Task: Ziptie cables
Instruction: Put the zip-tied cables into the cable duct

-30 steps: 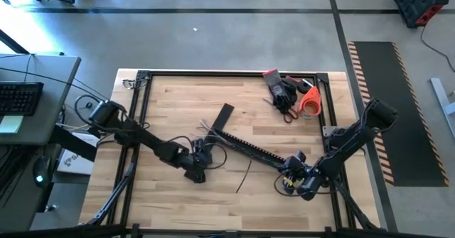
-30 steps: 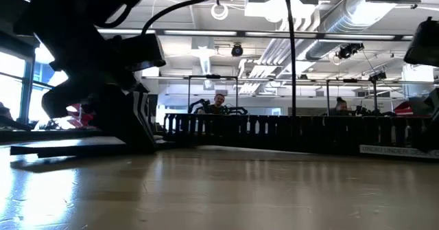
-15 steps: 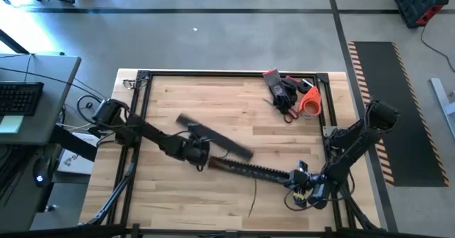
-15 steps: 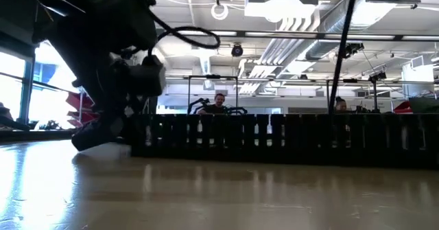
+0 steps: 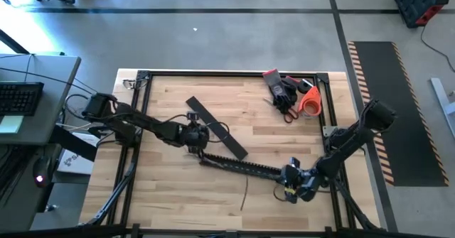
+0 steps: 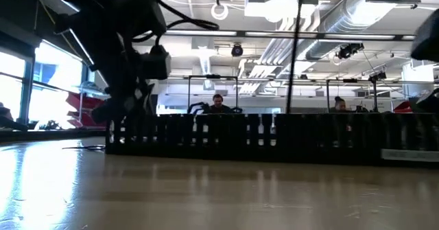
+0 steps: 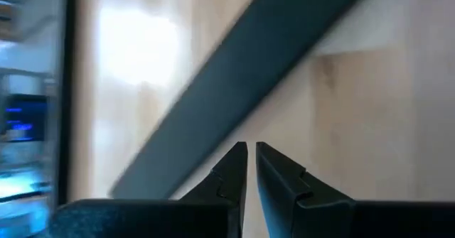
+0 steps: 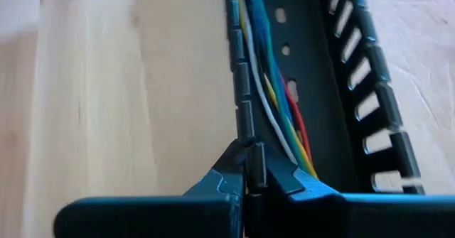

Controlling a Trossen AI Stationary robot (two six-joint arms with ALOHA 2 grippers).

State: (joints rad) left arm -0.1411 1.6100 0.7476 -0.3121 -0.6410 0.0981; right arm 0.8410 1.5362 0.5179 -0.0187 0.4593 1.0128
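A black slotted rail point(image 5: 245, 167) lies slantwise on the wooden table. The cables point(image 8: 274, 96), blue, white, yellow and red wires, run along its channel. My right gripper point(image 8: 249, 168) is shut on the rail's right end; in the high view it point(image 5: 290, 187) is near the table's right front. A flat black strip point(image 5: 217, 128) lies beyond the rail, its right end by the rail's middle. My left gripper point(image 7: 250, 156) is shut, its tips at the strip's edge point(image 7: 213, 160). It point(image 5: 195, 136) stands just beyond the rail's left end. A few thin wire loops point(image 5: 219, 130) show beside it. My left gripper stands with its tips at the flat strip's long edge; I cannot tell whether it touches the strip. My right gripper pinches one slotted side wall point(image 8: 245, 128) of the rail near its right end, one finger in the channel and one outside. The fingers slant down along the rail, which lies on the table.
Black gloves and an orange-handled tool point(image 5: 311, 99) lie at the far right corner. A loose thin dark strand point(image 5: 245, 193) rests near the front edge. A black frame point(image 5: 142, 82) runs round the table. Bare wood lies at the far middle and near left.
My left gripper has moved toward the table's far edge and rolled. The flat strip has turned about and shifted, now slanting from far left to the rail's middle. The rail's left end has swung toward the near edge; its right end has stayed in my right gripper.
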